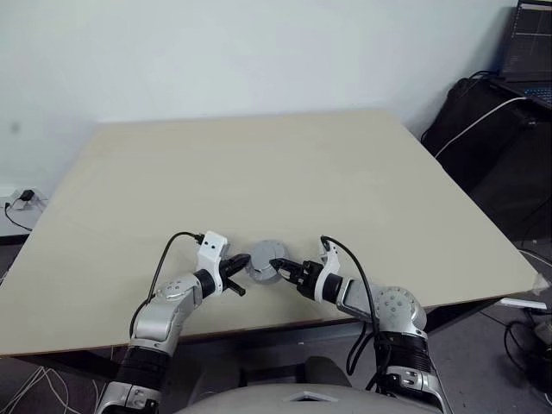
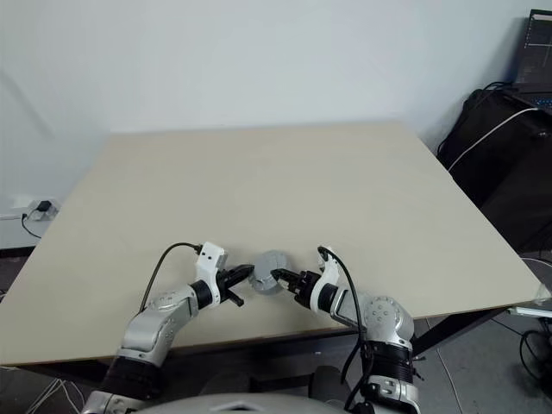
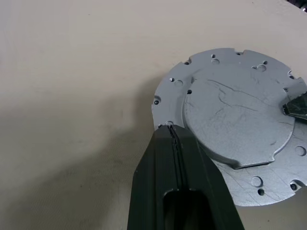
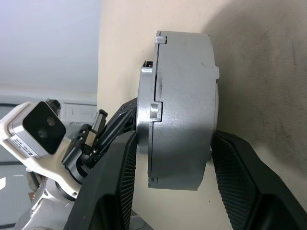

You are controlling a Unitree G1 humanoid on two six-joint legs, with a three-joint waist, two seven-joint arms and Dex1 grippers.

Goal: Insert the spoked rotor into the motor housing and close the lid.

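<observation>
A: Close to the front edge of the bench [image 1: 259,164], right between both arms: one motor housing [image 4: 184,96], with one lid [image 3: 235,120] lying on top.

B: Heavy?

A: Looks like solid metal, so probably heavy for something so small. Hard and stiff. Smooth too, so likely slippery. Not easy to break.

B: Best place to grab?

A: Across the thick round body, squeezed firmly. Not by the thin lid rim alone.

B: And the fingers?

A: Left fingers [image 3: 163,163] pressed together, tips touching the lid's rim. Right fingers [image 4: 115,182] spread just wide enough for the housing, one on each side, pinching it as far as can be told.

B: Spoked rotor?

A: Maybe already under the lid. Cannot tell.

B: Farther back?

A: Plain bench top, then off to the right one black bag [image 1: 483,121] and one laptop [image 1: 528,43].
</observation>
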